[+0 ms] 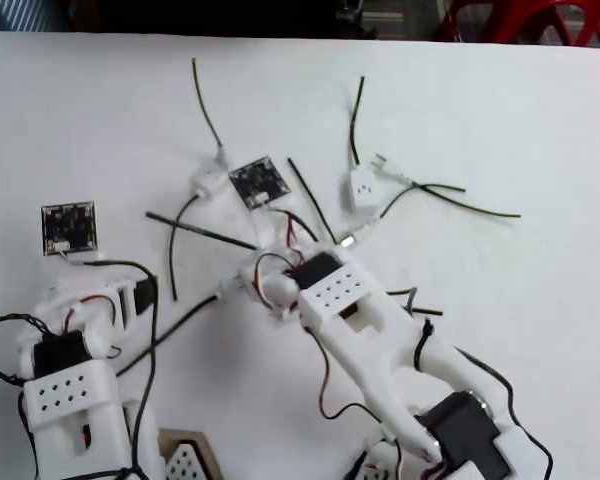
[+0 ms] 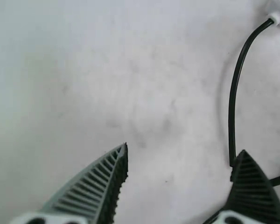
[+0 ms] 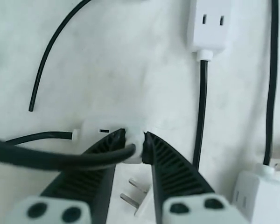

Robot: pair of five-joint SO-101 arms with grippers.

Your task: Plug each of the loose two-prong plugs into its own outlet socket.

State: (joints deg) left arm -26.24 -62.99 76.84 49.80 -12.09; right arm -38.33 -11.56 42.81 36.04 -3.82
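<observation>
At desk [image 1: 500,110] centre, pinches a white connector [image 3: 95,129] in the right claw [image 3: 135,135], arm stretched in from 5 o'clock; at 8 o'clock, hangs the left claw [image 2: 184,149] spread above bare desk. Nearby, counts three slotted sockets [image 3: 210,21], one two-prong plug [image 3: 130,200]

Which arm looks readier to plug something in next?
Right, I'd say: the right pincer grips a white connector, with a plug and a socket close by. The left pincer is open over bare table, near a cable.
</observation>
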